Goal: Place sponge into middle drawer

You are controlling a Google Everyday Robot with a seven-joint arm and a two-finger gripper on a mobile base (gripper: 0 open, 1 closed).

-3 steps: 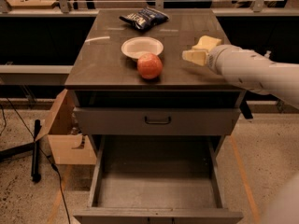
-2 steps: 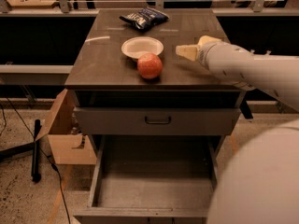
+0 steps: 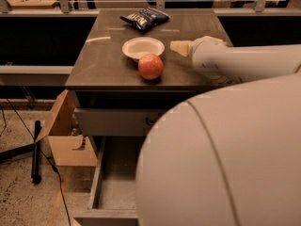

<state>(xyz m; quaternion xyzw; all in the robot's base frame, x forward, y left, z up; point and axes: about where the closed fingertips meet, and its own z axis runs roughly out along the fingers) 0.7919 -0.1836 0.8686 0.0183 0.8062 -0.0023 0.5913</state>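
Observation:
My gripper (image 3: 181,47) is over the right part of the cabinet top (image 3: 101,65), just right of the white bowl (image 3: 143,47). Only its pale yellow tip shows ahead of the white wrist (image 3: 211,58). I cannot pick out the sponge as a separate thing; it may be at the gripper tip or hidden by the arm. Below the top is a closed drawer front (image 3: 110,121). Under it an open drawer (image 3: 115,173) is pulled out, and the part of it I see holds nothing. My arm (image 3: 225,159) hides its right half.
A red apple (image 3: 151,66) sits near the front edge of the top, just below the bowl. A dark chip bag (image 3: 144,18) lies at the back. An open cardboard box (image 3: 68,135) stands on the floor left of the cabinet, beside a black pole (image 3: 35,149) and cables.
The gripper has moved left across the top toward the bowl. A large part of my arm has swung into the foreground and now covers the lower right of the view.

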